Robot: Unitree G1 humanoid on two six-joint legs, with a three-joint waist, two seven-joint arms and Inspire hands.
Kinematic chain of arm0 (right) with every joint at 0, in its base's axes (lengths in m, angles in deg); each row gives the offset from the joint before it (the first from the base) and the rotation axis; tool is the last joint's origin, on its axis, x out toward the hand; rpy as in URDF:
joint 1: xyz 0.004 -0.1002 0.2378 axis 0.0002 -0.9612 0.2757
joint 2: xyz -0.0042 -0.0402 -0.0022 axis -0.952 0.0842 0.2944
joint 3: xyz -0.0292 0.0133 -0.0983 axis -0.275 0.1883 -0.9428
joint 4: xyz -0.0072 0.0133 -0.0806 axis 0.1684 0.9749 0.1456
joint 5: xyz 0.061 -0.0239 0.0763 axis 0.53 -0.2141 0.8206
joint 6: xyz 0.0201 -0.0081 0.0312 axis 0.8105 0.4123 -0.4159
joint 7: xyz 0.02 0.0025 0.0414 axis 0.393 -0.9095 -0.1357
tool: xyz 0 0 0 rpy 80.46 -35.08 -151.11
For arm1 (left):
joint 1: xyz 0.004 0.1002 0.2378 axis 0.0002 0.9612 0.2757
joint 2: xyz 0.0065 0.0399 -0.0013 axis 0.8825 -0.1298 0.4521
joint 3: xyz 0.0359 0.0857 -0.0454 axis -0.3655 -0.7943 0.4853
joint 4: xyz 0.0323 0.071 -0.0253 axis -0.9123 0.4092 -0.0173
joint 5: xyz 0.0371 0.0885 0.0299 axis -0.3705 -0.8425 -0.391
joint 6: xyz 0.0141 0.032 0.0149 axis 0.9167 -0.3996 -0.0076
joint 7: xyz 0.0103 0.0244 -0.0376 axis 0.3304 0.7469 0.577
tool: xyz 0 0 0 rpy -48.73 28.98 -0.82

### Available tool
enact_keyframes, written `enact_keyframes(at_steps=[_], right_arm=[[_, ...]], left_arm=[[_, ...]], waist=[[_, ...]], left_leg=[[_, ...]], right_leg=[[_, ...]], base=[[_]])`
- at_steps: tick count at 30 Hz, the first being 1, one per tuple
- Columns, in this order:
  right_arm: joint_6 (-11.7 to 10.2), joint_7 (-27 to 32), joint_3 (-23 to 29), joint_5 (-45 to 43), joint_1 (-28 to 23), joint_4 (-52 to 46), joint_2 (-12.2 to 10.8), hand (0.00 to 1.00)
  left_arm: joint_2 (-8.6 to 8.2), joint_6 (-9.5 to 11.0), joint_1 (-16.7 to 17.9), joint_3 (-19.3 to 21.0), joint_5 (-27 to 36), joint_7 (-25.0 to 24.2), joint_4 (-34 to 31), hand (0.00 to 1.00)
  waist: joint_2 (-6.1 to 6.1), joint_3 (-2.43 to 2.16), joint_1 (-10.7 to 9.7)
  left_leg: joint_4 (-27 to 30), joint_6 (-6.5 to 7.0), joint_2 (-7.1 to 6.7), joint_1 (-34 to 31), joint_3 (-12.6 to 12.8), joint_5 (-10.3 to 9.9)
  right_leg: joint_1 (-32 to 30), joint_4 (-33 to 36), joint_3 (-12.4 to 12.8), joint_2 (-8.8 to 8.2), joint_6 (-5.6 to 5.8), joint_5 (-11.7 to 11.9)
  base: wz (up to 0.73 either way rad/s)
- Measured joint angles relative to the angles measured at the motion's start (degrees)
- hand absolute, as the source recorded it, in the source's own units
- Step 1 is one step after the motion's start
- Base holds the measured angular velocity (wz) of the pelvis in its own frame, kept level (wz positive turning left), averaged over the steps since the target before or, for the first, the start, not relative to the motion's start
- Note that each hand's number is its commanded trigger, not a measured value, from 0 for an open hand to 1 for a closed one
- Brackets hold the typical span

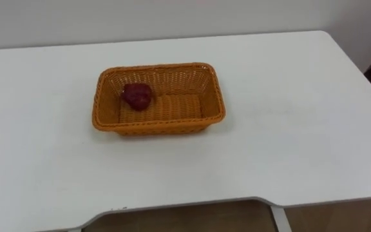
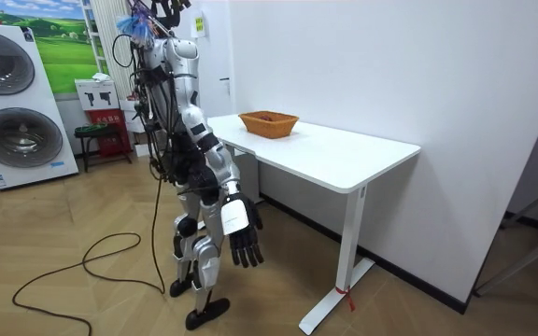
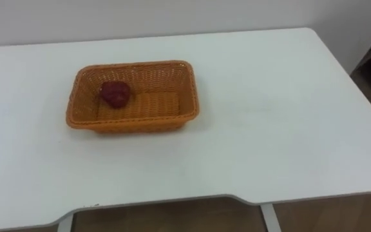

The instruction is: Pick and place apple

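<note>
1 dark red apple (image 1: 136, 95) lies in 1 orange wicker basket (image 1: 160, 125) on 1 white table (image 1: 288, 129), nothing blocking it. The right hand (image 2: 243, 245) hangs with loose, empty fingers.

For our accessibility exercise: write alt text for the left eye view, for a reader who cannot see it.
A dark red apple lies in the left end of an orange wicker basket on a white table, seen from above.

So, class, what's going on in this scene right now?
Nothing is being handled at this moment. The robot stands at the edge of the white table, its right robot hand hanging open at its side. The red apple lies in the left rear corner of the orange wicker basket on the table, so the placing looks done.
</note>
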Motion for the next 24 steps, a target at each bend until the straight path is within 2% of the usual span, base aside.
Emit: enact_keyframes(at_steps=[4, 7, 10, 16, 24], right_arm=[[1.8, -5.6, -5.3, -5.6, -0.4, 4.1, -0.2, 0.0], [2.2, -9.8, -11.9, -12.7, -0.3, 5.8, -0.1, 0.0], [3.1, -13.2, -15.9, -16.3, 0.2, 7.4, -0.1, 0.0], [3.7, -20.1, -16.8, -17.8, 0.4, 7.4, -1.4, 0.0], [5.3, -26.8, -18.4, -18.9, 0.9, 9.3, -1.6, 0.0]], left_arm=[[-0.03, -0.1, 0.1, 0.0, 0.1, -0.6, 1.1, 0.0], [-0.08, -0.6, -0.9, -1.2, 1.0, -1.1, 2.5, 0.0], [-0.28, -1.3, -1.1, -2.4, 1.2, -1.4, 2.7, 0.0], [-0.67, -2.1, -1.1, -2.5, 1.2, -2.7, 2.9, 0.0], [-1.51, -2.7, -1.1, -2.5, 1.2, -3.1, 2.9, 0.0]], waist=[[0.72, 0.36, 1.8], [0.77, 0.39, 2.7], [0.78, 0.44, 3.7], [0.92, 0.55, 3.6], [0.84, 0.53, 3.5]], left_leg=[[0.1, 0.02, -0.02, 0.0, -0.1, 0.0], [0.1, 0.01, -0.03, 0.0, -0.2, 0.0], [0.2, 0.01, -0.03, 0.4, -0.4, 0.0], [-0.1, -0.07, -0.05, 1.0, -0.8, -0.1], [0.0, -0.07, -0.09, 1.1, -0.6, -0.1]], right_leg=[[0.0, 0.0, -0.1, -0.03, 0.03, 0.0], [0.1, -0.1, -0.2, 0.0, 0.03, 0.0], [0.2, -0.2, -0.7, -0.04, 0.03, 0.0], [1.1, -0.4, -1.4, -0.05, 0.05, -0.1], [1.2, -0.4, -1.3, -0.08, 0.05, -0.1]], base=[[0.0], [0.0], [0.06], [0.06], [0.0]])
